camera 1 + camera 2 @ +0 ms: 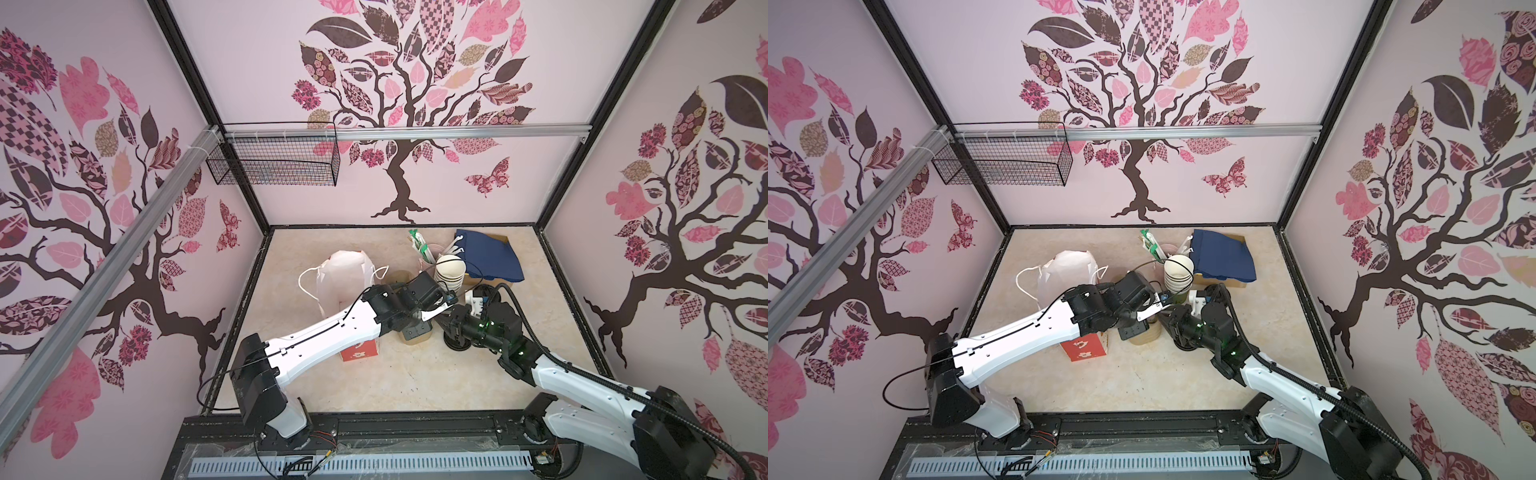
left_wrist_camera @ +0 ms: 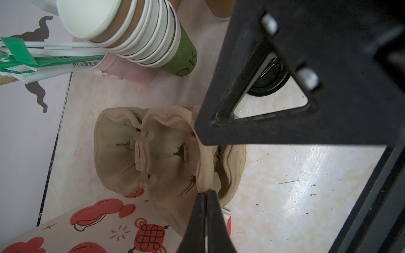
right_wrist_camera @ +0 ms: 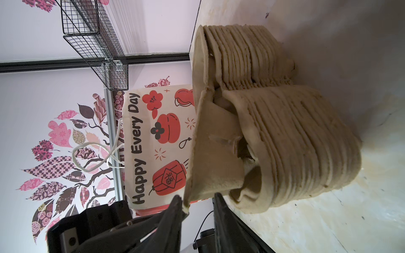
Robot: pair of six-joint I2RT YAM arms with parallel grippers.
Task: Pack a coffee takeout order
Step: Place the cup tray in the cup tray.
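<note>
Carrier [image 2: 157, 157] of tan moulded pulp, two-cup, tilts atop stack [image 3: 295, 142] of same, mid-table, just right of red-print paper bag [image 2: 98, 221]. L gripper [image 2: 205, 193] pinched tight on its rim; R gripper [image 3: 197, 198] jaws apart, straddling its edge.

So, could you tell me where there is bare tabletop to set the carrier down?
Bare: the front tabletop, nearer than the paper bag, and the back left corner behind it. Crowded: back right, with cup stack, straw cup and navy napkins.
</note>
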